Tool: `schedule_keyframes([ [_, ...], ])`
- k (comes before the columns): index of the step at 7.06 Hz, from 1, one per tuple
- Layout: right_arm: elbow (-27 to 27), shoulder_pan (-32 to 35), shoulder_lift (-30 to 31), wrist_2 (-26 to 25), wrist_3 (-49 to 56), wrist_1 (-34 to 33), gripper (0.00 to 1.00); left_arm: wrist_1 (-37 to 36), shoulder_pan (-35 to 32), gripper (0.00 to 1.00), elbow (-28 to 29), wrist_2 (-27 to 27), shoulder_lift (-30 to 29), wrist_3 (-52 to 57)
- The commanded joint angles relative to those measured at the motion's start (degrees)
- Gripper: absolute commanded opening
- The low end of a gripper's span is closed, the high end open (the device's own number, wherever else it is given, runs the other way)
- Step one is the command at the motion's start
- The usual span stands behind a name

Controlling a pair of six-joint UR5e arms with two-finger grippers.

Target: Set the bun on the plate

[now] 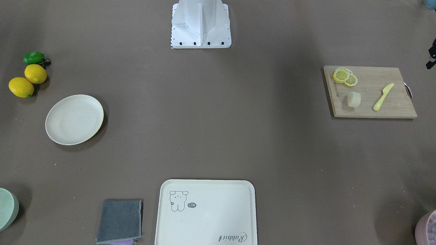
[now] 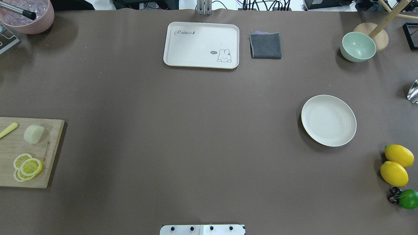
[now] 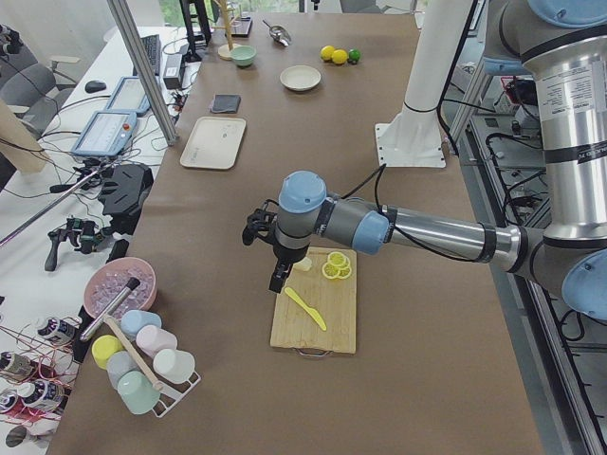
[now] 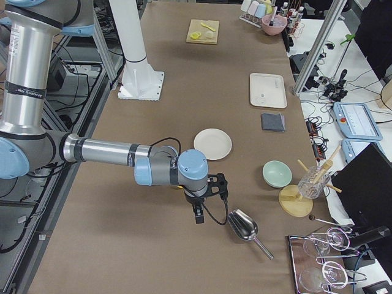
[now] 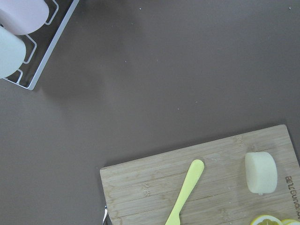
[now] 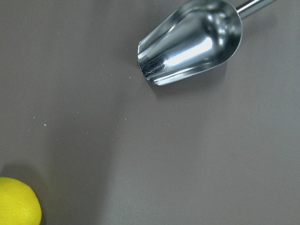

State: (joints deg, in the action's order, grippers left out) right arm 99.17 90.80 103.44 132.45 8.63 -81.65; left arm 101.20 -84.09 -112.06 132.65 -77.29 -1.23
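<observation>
The bun (image 1: 354, 99) lies on a wooden cutting board (image 1: 374, 110) at the robot's left end of the table, also seen as the bun (image 2: 34, 134) and the bun (image 5: 261, 172). Far across the table, toward the right end, the round cream plate (image 2: 328, 120) holds nothing; it is the plate (image 1: 74, 119). My left gripper (image 3: 276, 282) hangs above the board's outer edge, close to the bun (image 3: 302, 264). Beyond the plate (image 4: 212, 144), my right gripper (image 4: 197, 215) hovers near a metal scoop. Both grippers show clearly only in side views, and both are open.
Lemon slices (image 1: 344, 76) and a yellow knife (image 1: 383, 97) share the board. A rabbit tray (image 2: 201, 45), grey cloth (image 2: 265, 45) and green bowl (image 2: 358, 47) line the far edge. Lemons (image 2: 394, 173), a lime (image 2: 409, 199) and a metal scoop (image 6: 192, 44) sit by the right end.
</observation>
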Motion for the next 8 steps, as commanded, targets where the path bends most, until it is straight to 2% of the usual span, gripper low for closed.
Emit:
schedule_keyframes([
  [1,0.23,-0.01,-0.17,0.17,-0.02,0.26,1.0,2.49,-0.2,0.98,0.43,0.32,1.95,0.09],
  [2,0.15,-0.01,-0.17,0.43,-0.28,2.87,1.0,3.2,-0.37,0.98,0.52,0.41,3.1,0.09],
  [4,0.75,-0.01,-0.52,1.57,-0.8,2.99,1.0,4.79,-0.11,0.98,1.66,0.41,3.99,-0.44],
  [6,0.85,-1.4,-2.09,1.32,-1.16,2.46,1.0,4.88,-0.2,0.97,1.84,0.5,3.99,-0.61],
  [8,0.41,-2.46,-4.46,1.23,-1.34,-1.12,1.0,4.62,-0.11,0.97,2.28,0.59,3.37,-0.61],
])
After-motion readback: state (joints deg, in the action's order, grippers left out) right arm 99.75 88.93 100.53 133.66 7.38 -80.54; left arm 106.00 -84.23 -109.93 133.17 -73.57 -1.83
